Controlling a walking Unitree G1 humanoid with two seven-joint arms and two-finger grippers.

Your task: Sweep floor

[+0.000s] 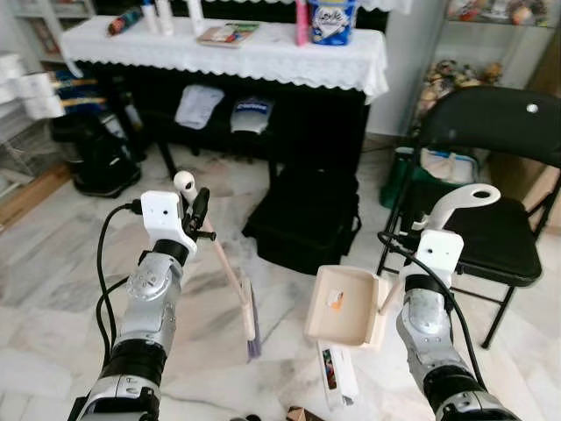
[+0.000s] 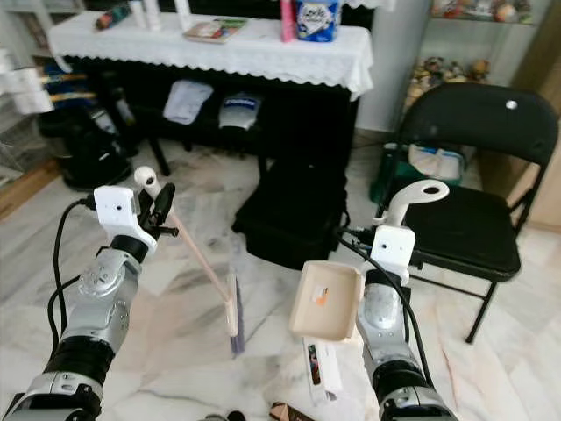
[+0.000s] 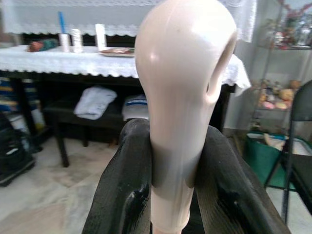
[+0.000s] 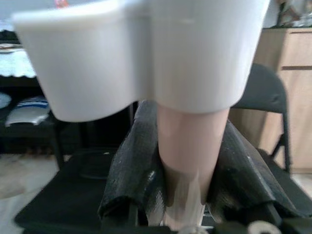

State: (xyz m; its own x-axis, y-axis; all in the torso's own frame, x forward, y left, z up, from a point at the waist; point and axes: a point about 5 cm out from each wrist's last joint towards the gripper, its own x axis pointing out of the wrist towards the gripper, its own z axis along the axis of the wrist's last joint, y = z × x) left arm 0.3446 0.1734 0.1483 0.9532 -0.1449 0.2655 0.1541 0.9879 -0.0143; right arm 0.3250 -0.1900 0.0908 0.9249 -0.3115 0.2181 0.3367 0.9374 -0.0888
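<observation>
— Where is the broom sitting in relation to the left gripper?

— The left gripper (image 3: 170,195) is pinching the broom (image 1: 230,267) high on its pale handle, just below the rounded knob. In the left wrist view both black fingers (image 3: 124,195) are pressing against the shaft from either side, with the knob standing clear above them. The handle is slanting down and away to the robot's right, and the purple-tipped bristles (image 1: 253,345) are hanging over the marble floor (image 1: 53,298), though I cannot tell whether they are touching it.

— And the right side?

— The right gripper (image 4: 187,190) is clamping the beige stem of the dustpan (image 1: 344,306), its fingers squeezing the stem between them right under the white looped grip (image 1: 460,203). The pan itself is hanging beside the right forearm, its open face turned toward the camera, with a small orange scrap (image 1: 336,299) lying inside.

— What is lying around them?

— A white flat packet (image 1: 337,375) is resting on the floor just under the pan. A black bag (image 1: 302,219) is standing ahead, near a cloth-covered table (image 1: 263,57), and a black folding chair (image 1: 491,175) is to the robot's right.
</observation>
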